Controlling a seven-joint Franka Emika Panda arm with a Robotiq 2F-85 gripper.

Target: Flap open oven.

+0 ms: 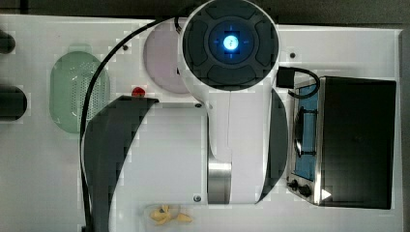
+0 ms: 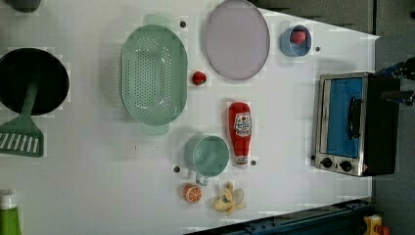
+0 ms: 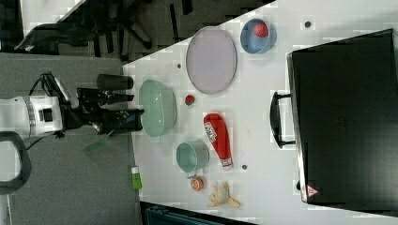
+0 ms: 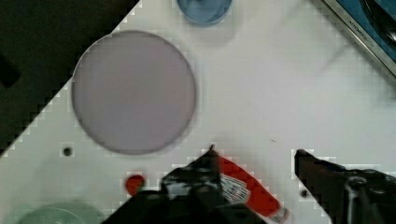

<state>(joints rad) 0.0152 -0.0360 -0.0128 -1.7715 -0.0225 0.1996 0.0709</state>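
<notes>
Top view: I see the black box-shaped oven with blue glass door (image 1: 355, 142) at the white table's (image 1: 38, 169) right end, door closed. Wrist view: my black gripper (image 4: 254, 156) hangs spread, empty — above a red ketchup bottle (image 4: 247, 191).

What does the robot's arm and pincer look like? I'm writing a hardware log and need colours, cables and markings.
The arm is glossy white with dark grey joint sections and a silver band. Its round cap is dark grey with a glowing blue light at the centre. A black cable loops along it. The pincer is black, with two dark fingers tapering to blunt tips.
</notes>
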